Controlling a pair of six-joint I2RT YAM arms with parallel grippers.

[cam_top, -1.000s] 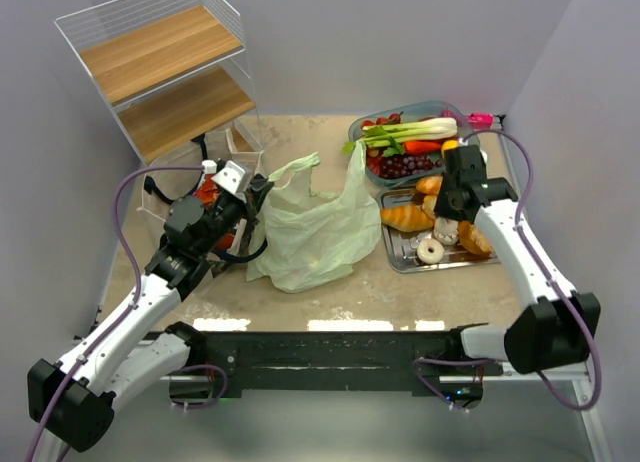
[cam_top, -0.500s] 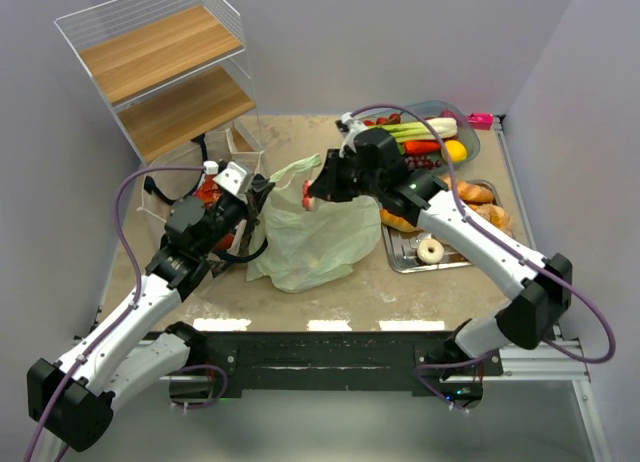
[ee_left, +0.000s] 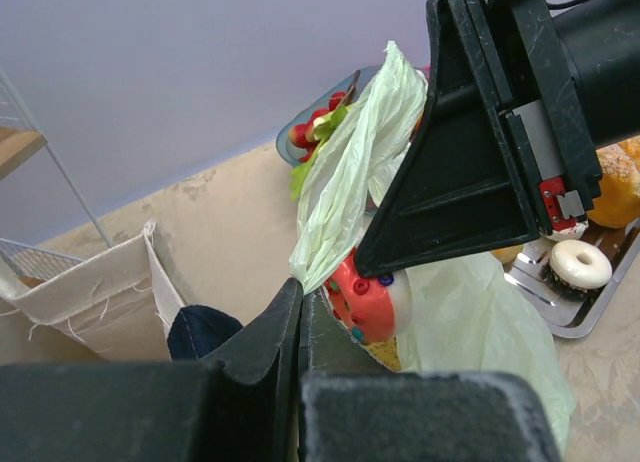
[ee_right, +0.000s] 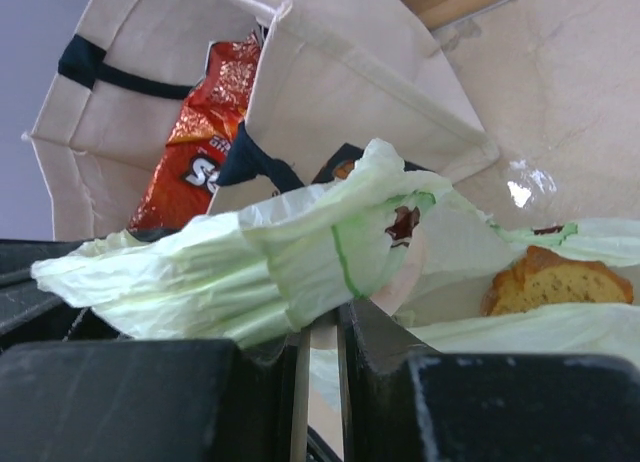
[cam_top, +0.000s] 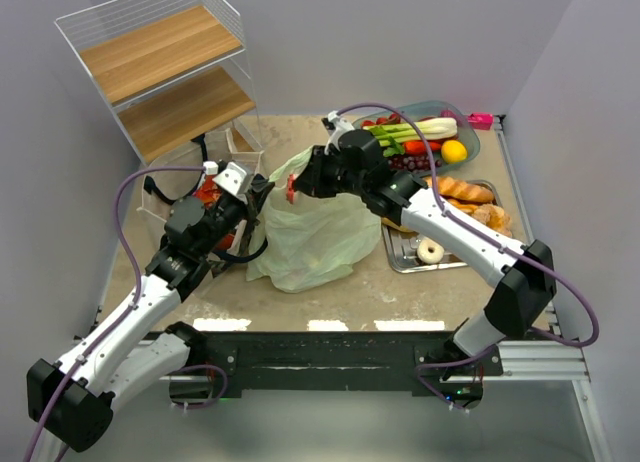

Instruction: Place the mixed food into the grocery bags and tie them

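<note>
My left gripper (cam_top: pixel 258 190) (ee_left: pixel 300 287) is shut on the rim of the pale-green grocery bag (cam_top: pixel 310 232) (ee_left: pixel 350 152) and holds its mouth up. My right gripper (cam_top: pixel 293 189) (ee_right: pixel 320 327) reaches across to that mouth, shut on a red-iced doughnut (ee_left: pixel 370 307) (ee_right: pixel 403 277) with sprinkles. The bag's bunched handle (ee_right: pixel 250 262) lies over the right jaws. A slice of bread (ee_right: pixel 545 277) lies inside the bag. The beige tote (ee_right: pixel 330 82) (ee_left: pixel 100 282) stands behind, with a red snack packet (ee_right: pixel 195 152) (cam_top: pixel 208 192) in it.
At the back right, a glass bowl (cam_top: pixel 470 122) holds celery, red pepper, grapes and an orange (cam_top: pixel 453 150). A metal tray (cam_top: pixel 400 262) in front of it carries croissants and a white doughnut (cam_top: pixel 430 250). A wire shelf (cam_top: pixel 160 62) stands at the back left.
My right arm has swung left from the metal tray to the green bag's mouth, carrying the doughnut. The left arm has not moved and keeps its hold on the bag.
</note>
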